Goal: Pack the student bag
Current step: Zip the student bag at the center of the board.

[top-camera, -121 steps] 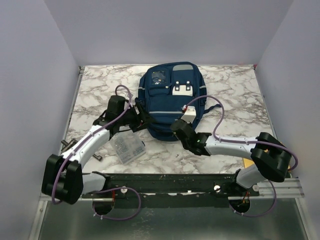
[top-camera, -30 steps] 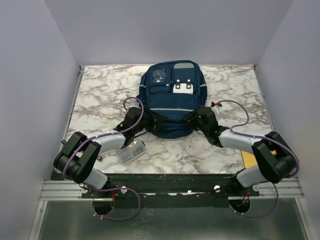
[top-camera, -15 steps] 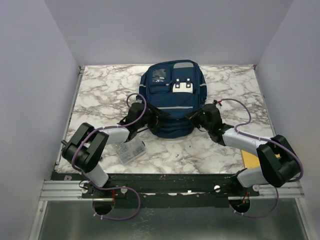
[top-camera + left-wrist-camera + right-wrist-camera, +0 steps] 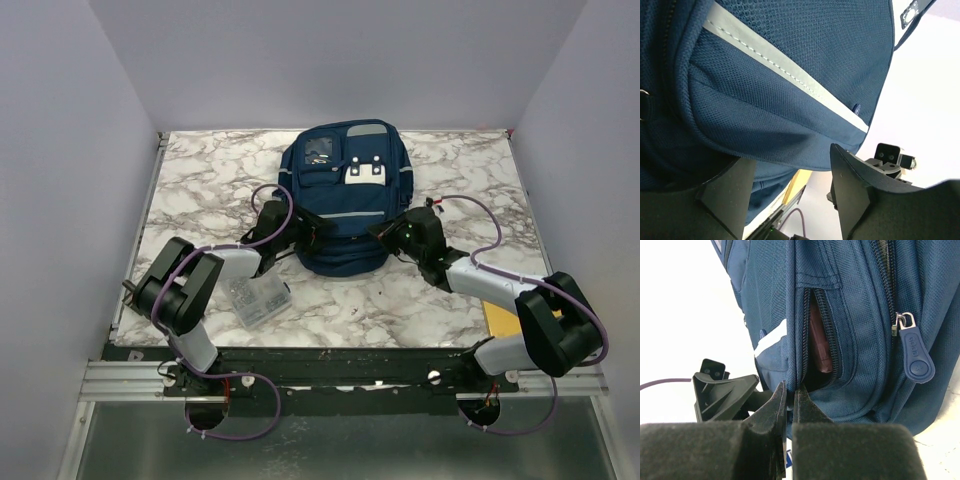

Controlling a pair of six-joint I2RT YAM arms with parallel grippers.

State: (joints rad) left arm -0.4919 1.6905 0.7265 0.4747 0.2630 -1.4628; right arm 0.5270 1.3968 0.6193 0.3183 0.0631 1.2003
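Navy student bag [image 4: 342, 205] flat on the marble table [image 4: 200, 180] — grey stripes, side zip pocket partly open.

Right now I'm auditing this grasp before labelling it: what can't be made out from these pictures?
Right wrist view: whether the right gripper pinches student bag fabric; its own fingers hide the contact.
Right wrist view: what the brown item in the open pocket is; the zipper edges hide most of it.
Top view: the clear box contents, too small to tell.

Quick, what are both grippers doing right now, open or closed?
Left gripper: open, fingers spread at the navy blue fabric backpack's lower edge.
Right gripper: shut at its zip pocket; pinching fabric cannot be told.
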